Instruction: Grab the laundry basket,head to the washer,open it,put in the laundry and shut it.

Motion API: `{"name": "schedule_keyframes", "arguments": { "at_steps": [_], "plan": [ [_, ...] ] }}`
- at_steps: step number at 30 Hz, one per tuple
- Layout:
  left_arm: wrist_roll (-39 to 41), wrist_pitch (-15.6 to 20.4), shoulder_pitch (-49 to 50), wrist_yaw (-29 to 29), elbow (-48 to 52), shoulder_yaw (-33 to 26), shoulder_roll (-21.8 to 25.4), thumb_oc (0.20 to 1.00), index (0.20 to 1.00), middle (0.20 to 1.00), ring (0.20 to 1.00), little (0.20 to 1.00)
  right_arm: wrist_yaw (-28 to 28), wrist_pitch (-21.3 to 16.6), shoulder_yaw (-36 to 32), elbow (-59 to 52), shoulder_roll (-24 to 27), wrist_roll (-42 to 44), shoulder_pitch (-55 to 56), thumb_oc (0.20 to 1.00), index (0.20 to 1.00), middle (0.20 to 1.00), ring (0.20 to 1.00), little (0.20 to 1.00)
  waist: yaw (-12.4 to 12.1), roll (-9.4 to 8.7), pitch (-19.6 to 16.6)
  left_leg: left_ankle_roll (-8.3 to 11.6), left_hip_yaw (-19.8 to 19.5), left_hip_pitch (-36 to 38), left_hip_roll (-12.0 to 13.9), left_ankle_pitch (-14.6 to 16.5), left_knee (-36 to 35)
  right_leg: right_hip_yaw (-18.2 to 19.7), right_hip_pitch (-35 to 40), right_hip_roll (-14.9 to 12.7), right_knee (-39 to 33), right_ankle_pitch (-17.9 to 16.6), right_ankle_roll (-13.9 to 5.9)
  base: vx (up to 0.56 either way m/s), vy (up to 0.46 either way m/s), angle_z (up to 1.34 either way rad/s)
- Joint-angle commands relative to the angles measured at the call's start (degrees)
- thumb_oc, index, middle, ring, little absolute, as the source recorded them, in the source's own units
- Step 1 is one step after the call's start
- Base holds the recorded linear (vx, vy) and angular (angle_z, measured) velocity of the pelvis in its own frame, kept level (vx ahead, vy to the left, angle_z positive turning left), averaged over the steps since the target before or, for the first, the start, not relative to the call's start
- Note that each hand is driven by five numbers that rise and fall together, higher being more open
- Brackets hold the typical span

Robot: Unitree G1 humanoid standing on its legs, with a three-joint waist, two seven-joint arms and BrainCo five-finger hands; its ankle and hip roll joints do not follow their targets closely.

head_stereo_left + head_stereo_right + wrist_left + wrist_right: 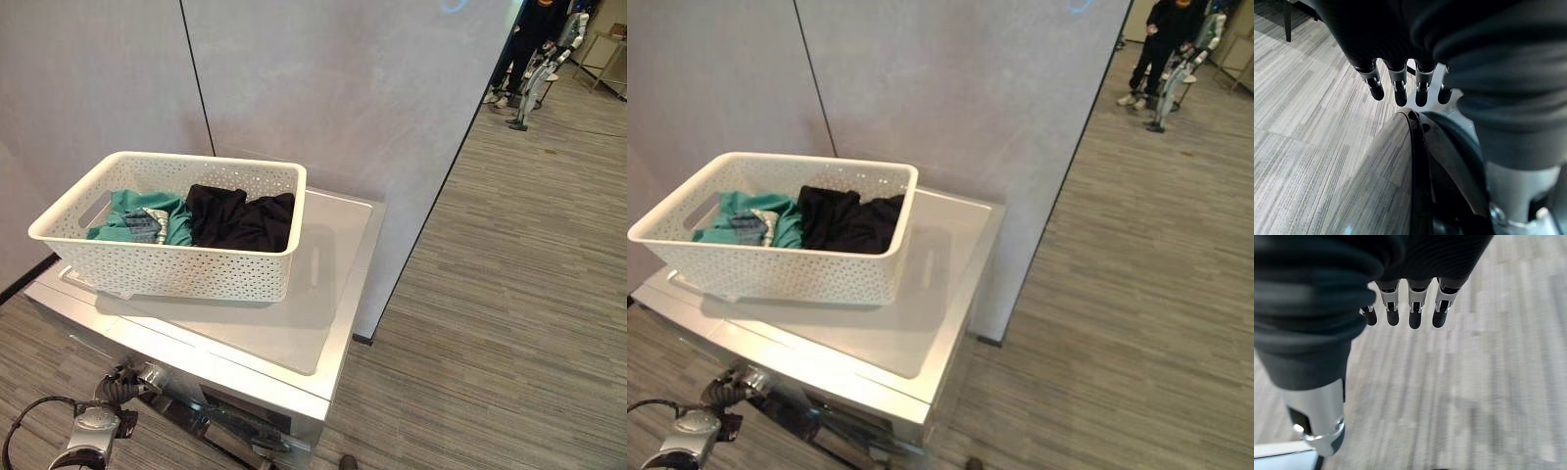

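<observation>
- We see the white laundry basket (171,257) standing on the flat silver top of the washer (294,328), toward its left and rear edges, with bare top left along the right edge.
- In the basket lie a teal garment (122,217) at the left end and a black garment (240,217) at the right end, touching each other (a small grey patterned piece lies on the teal one).
- The washer door (1415,176), round with a dark rim, is swung open at the washer's front.
- Our left hand (1396,83) hangs just beside the door's rim, fingers straight and slightly apart, holding nothing.
- Our right hand (1410,308) hangs over the grey plank floor (1488,382), fingers straight and side by side, empty.
- A person (1161,44) in dark clothes stands far off, well past the grey wall (343,98).
</observation>
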State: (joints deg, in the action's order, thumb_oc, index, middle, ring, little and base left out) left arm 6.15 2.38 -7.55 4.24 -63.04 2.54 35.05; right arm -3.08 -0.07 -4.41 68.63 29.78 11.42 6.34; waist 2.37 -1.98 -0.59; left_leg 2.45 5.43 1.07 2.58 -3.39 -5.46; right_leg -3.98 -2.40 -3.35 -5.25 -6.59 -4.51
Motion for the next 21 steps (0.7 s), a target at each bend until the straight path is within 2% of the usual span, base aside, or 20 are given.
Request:
{"name": "schedule_keyframes", "arguments": {
  "at_steps": [1,3,7,9,11,13,15,19,21],
  "plan": [
    [-1.19,1.01,-4.47,0.96,-0.85,-2.16,-0.93,1.000,1.000,1.000,1.000,1.000,-0.16,-0.94,2.83,-0.04,2.24,-1.06,-0.66,1.000,1.000,1.000,1.000,1.000,0.60,-0.03,2.31,-0.24,-1.75,-0.14,-1.58,5.09,5.36,-2.27,1.59,0.16,4.06,6.78,-2.17,-0.01,-0.078,0.04],
    [-1.47,1.16,-5.19,0.95,-1.26,-1.24,-1.61,1.000,1.000,1.000,1.000,1.000,-0.24,-1.07,2.99,0.25,2.70,-1.76,-0.32,1.000,1.000,1.000,1.000,1.000,0.83,-0.01,3.08,0.34,-1.73,-1.57,-1.88,5.40,8.71,-3.18,1.77,0.06,4.75,7.45,-1.73,-0.02,-0.075,0.17],
    [-1.52,1.09,-8.33,1.03,-0.92,1.09,-2.32,1.000,1.000,1.000,1.000,1.000,-0.37,-0.89,2.63,2.48,3.03,-2.24,0.44,1.000,1.000,1.000,1.000,1.000,1.78,0.51,4.25,1.57,-0.22,-4.16,-1.97,3.80,11.28,-5.21,1.61,-0.69,5.77,7.60,-1.40,-0.04,-0.026,0.29],
    [-1.49,1.08,-10.41,0.75,0.21,2.69,-2.24,1.000,1.000,1.000,1.000,1.000,-0.30,-0.51,2.69,4.72,3.71,-2.51,-0.82,1.000,1.000,1.000,1.000,1.000,1.87,0.87,5.80,2.91,1.00,-7.76,-2.08,3.35,19.01,-6.88,1.33,-1.63,7.54,8.73,-1.00,-0.05,-0.010,0.40],
    [-1.33,1.11,-10.42,0.74,0.27,2.58,-2.05,1.000,1.000,1.000,1.000,1.000,-0.30,-0.43,3.05,4.97,4.13,-2.56,-1.75,1.000,1.000,1.000,1.000,1.000,1.53,1.03,6.29,3.18,0.95,-8.78,-2.20,3.41,21.72,-6.67,1.06,-1.76,8.31,8.93,-0.92,-0.03,0.020,0.15],
    [-0.42,1.18,-9.69,0.85,0.40,1.60,-1.48,1.000,1.000,1.000,1.000,1.000,-0.32,-0.42,4.43,4.00,4.85,-2.44,-4.53,1.000,1.000,1.000,1.000,1.000,1.09,1.45,7.18,2.52,1.13,-9.42,-2.52,5.26,24.69,-5.27,-0.19,-1.83,11.16,10.30,-1.18,0.00,0.068,-0.08],
    [0.45,1.31,-8.88,1.10,0.44,0.30,-1.26,1.000,1.000,1.000,1.000,1.000,-0.48,-0.54,5.76,1.98,4.72,-2.64,-5.77,1.000,1.000,1.000,1.000,1.000,0.83,1.86,8.21,2.21,2.01,-10.08,-2.25,5.56,28.59,-3.23,-1.81,-1.44,14.61,11.22,-0.87,0.01,0.097,-0.47],
    [2.70,1.36,-7.17,0.95,0.52,-2.70,-0.45,1.000,1.000,1.000,1.000,1.000,-0.40,-0.66,7.24,0.20,4.43,-3.38,-7.29,1.000,1.000,1.000,1.000,1.000,0.07,2.02,9.27,0.15,4.42,-10.12,-1.07,9.55,33.97,-0.96,-5.69,-1.03,23.29,14.36,-0.79,0.05,0.085,-0.85],
    [3.09,1.26,-7.74,0.81,0.06,-2.66,-0.39,1.000,1.000,1.000,1.000,1.000,-0.37,-0.62,7.25,0.68,4.10,-3.40,-7.37,1.000,1.000,1.000,1.000,1.000,0.23,1.91,9.79,-0.28,4.82,-11.08,-0.83,11.34,37.96,-0.73,-6.69,-1.20,25.90,15.87,-0.50,0.03,0.069,-0.32]
  ]
}}
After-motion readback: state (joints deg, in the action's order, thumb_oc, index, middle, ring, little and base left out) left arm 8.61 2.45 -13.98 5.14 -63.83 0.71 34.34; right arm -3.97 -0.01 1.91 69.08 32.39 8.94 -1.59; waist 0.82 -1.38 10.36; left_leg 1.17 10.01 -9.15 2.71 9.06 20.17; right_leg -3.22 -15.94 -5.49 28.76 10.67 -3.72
